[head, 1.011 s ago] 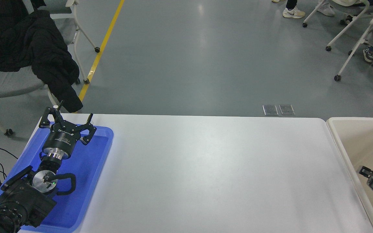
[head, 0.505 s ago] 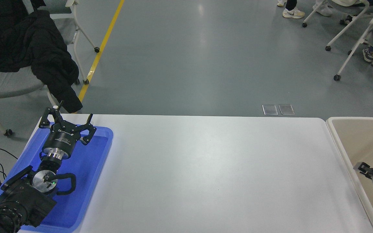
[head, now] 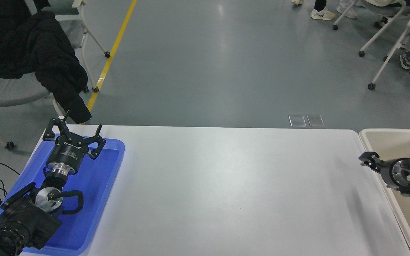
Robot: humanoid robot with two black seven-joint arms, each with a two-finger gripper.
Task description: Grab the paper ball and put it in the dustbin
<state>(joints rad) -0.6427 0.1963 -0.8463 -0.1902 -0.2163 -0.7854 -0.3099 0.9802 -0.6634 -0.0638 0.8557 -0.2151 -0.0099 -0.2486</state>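
Note:
The paper ball is not in view on the table or in either gripper. The cream-beige dustbin (head: 393,131) stands at the table's right end, cut off by the picture's edge. My right gripper (head: 368,159) comes in from the right edge and hangs over the dustbin's near-left rim, pointing left toward the table. It is blurred and partly hidden. My left gripper (head: 75,131) is parked at the lower left over the blue tray (head: 94,199), open and empty.
The white table (head: 226,185) spans the middle. A chair with a black jacket (head: 30,53) stands beyond the far left corner. Wheeled chairs and people's feet (head: 322,14) are at the top right. Cables hang off the left edge.
My right gripper has risen out of the dustbin and moved left, from low inside the bin to above its left rim. The left arm has not moved.

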